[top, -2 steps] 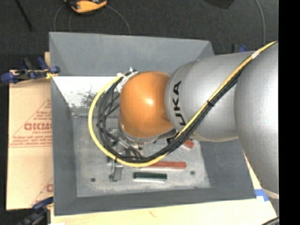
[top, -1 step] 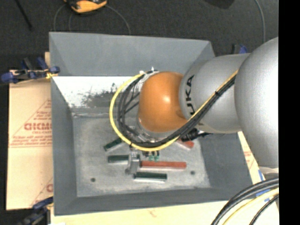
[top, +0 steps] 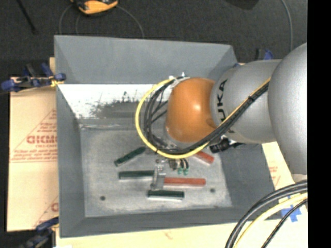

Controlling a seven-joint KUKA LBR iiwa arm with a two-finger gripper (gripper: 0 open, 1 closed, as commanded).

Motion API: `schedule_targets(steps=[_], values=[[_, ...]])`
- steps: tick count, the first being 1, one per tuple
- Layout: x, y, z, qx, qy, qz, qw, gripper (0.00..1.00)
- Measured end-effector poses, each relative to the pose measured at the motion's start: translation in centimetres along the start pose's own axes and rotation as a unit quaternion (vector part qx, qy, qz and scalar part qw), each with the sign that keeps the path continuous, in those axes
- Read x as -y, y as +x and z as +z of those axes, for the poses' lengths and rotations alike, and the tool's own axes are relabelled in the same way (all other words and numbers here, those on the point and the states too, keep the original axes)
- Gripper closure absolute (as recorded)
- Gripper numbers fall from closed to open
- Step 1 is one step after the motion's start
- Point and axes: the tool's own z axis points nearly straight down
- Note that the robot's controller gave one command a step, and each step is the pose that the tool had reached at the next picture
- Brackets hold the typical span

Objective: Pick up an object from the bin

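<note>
My gripper (top: 159,179) reaches down below the orange wrist cover, near the middle of the bin floor. It stands at the right end of a flat dark green stick (top: 134,175). Just in front of it lies another dark green stick (top: 165,194), and a red stick (top: 185,181) lies directly to its right. Whether the gripper touches any of them I cannot tell.
A third dark green stick (top: 129,156) lies tilted to the left of the gripper. A second red stick (top: 205,157) pokes out from under the arm at the right. The arm and its cables cover the bin's back right part.
</note>
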Motion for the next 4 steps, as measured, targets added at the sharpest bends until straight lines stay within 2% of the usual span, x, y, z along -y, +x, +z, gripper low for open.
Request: schedule_targets(steps=[1, 2, 3, 4], values=[[-3.7, 2.0, 4.4, 0.0004, -0.004, 0.043, 0.9991, 1.0], [-3.6, 2.0, 4.4, 0.0004, -0.004, 0.043, 0.999, 1.0], [-7.8, 4.1, -9.9, 0.001, -0.004, 0.023, 0.9997, 1.0], [-7.8, 4.1, -9.9, 0.0006, -0.004, 0.024, 0.9997, 1.0]])
